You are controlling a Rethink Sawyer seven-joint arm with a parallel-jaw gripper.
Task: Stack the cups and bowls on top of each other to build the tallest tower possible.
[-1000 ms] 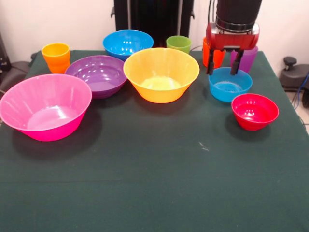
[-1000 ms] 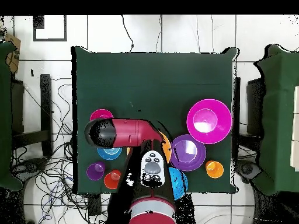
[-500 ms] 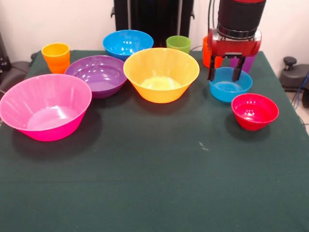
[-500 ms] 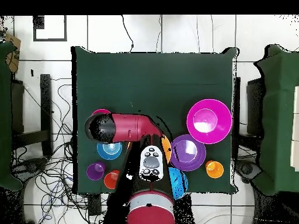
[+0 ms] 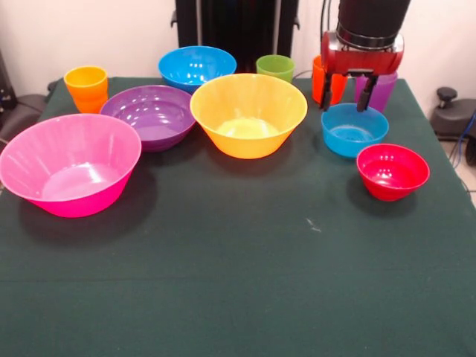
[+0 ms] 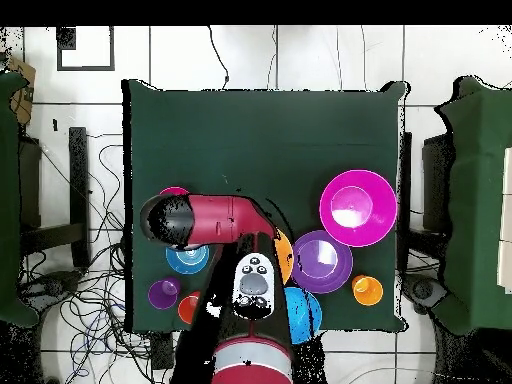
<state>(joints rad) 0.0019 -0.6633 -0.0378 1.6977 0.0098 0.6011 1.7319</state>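
Observation:
My gripper (image 5: 345,95) hangs open and empty high above the gap between the small red bowl and the small light-blue bowl (image 5: 355,131), touching nothing. The red-orange cup (image 5: 329,84) and the purple cup (image 5: 381,91) stand right behind it, partly hidden. The small red bowl (image 5: 392,172) sits in front of the light-blue one. The large orange bowl (image 5: 248,114), medium purple bowl (image 5: 149,115), medium blue bowl (image 5: 197,67), large pink bowl (image 5: 69,163), green cup (image 5: 276,67) and yellow-orange cup (image 5: 86,88) all stand apart. No stack stands on the table.
In the overhead view the arm (image 6: 205,221) covers the gripper and most of the orange bowl. The light-blue bowl (image 6: 187,259), purple cup (image 6: 163,293) and pink bowl (image 6: 357,207) show there. The green table (image 5: 238,282) has open cloth toward the camera.
The gripper dipped toward the light-blue bowl half a second ago and has since risen a little. It stays open. No bowl or cup has moved.

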